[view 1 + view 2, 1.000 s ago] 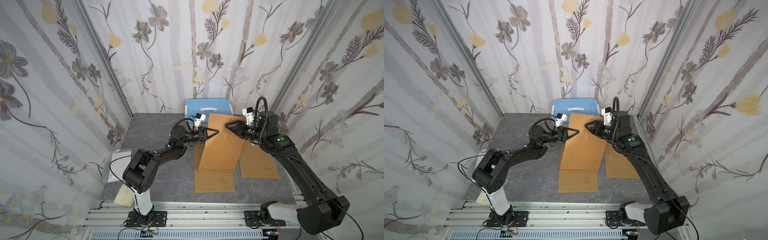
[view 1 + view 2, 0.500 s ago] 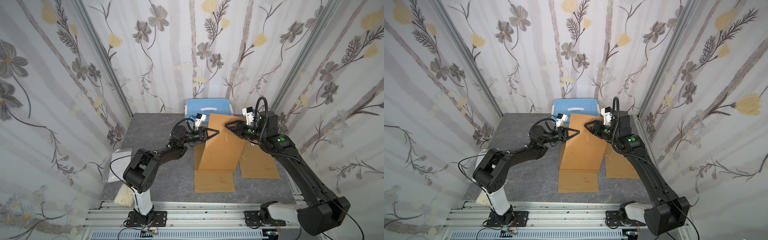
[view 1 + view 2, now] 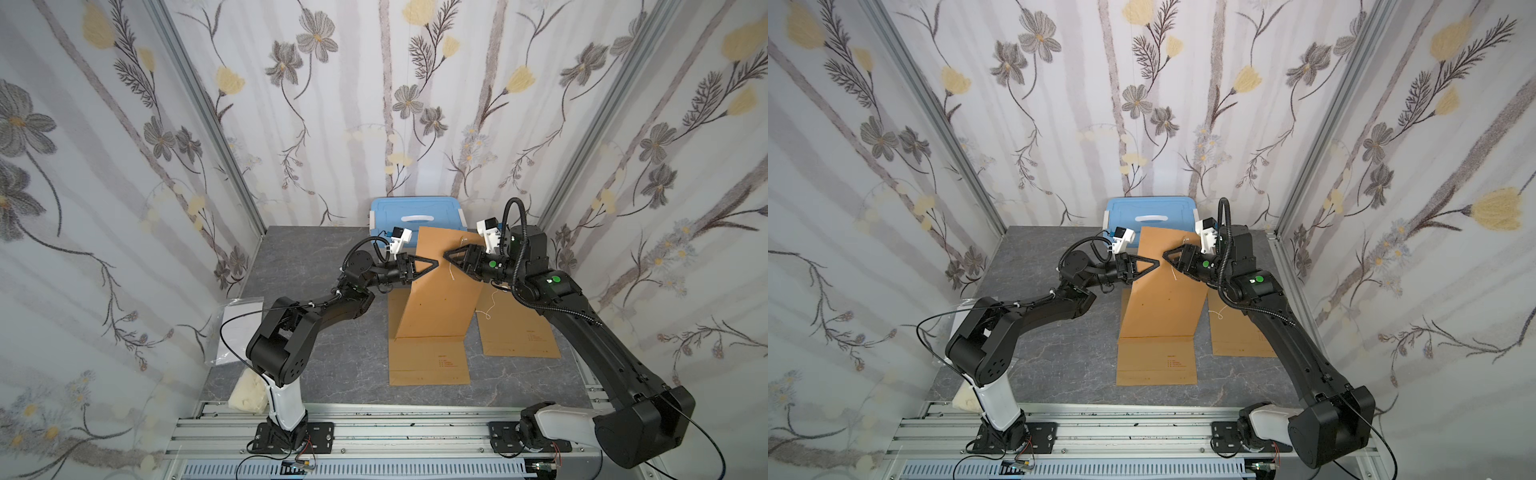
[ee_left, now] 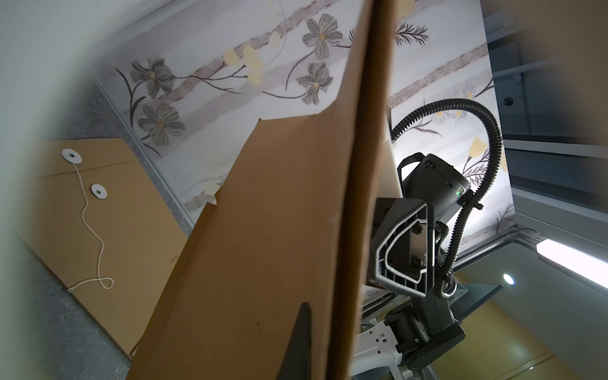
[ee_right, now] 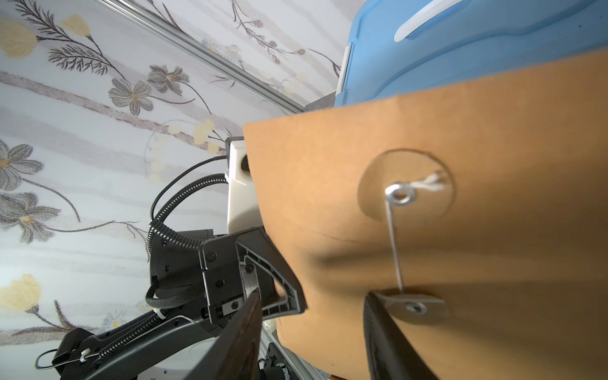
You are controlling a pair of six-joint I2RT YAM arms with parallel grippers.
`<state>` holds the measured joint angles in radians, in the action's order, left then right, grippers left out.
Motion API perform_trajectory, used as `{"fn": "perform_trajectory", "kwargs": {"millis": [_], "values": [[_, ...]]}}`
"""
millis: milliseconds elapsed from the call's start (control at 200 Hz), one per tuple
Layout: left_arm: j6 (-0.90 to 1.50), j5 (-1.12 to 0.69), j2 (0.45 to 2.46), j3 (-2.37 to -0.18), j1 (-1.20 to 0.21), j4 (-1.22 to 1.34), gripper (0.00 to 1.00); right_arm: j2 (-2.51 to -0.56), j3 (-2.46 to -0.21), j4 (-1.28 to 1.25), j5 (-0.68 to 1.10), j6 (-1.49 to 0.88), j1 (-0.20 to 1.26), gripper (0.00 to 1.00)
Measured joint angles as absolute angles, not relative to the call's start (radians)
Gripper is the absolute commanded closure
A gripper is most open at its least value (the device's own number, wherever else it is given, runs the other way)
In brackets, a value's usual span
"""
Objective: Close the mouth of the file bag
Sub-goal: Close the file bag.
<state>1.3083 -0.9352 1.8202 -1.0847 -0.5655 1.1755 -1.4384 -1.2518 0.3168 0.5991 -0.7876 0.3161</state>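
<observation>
Your left gripper pinches the left edge of the file bag, whose far half is raised mid-surface, its inside hidden. Your right gripper stands spread by the string button. At twelve o'clock is a closed blue lidded box. At three o'clock a second file bag lies flat.

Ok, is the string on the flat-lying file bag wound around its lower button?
No, the left wrist view shows the string trailing loose across that bag, past the lower button.
</observation>
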Motion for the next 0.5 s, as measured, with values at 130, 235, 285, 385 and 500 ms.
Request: {"fn": "perform_trajectory", "kwargs": {"millis": [130, 235, 285, 385, 500], "values": [[1.308, -0.935, 1.824, -1.086, -0.566, 1.174, 1.0, -1.444, -1.252, 0.317, 0.604, -0.788, 0.324, 0.49], [1.309, -0.935, 1.827, -1.087, -0.566, 1.174, 1.0, -1.447, -1.252, 0.327, 0.601, -0.786, 0.326, 0.49], [1.309, -0.934, 1.827, -1.089, -0.566, 1.174, 1.0, -1.446, -1.25, 0.333, 0.598, -0.784, 0.326, 0.49], [1.309, -0.925, 1.826, -1.093, -0.566, 1.173, 1.0, -1.443, -1.229, 0.349, 0.593, -0.777, 0.323, 0.5], [1.309, -0.925, 1.82, -1.096, -0.566, 1.174, 1.0, -1.437, -1.205, 0.378, 0.569, -0.776, 0.316, 0.5]]}}
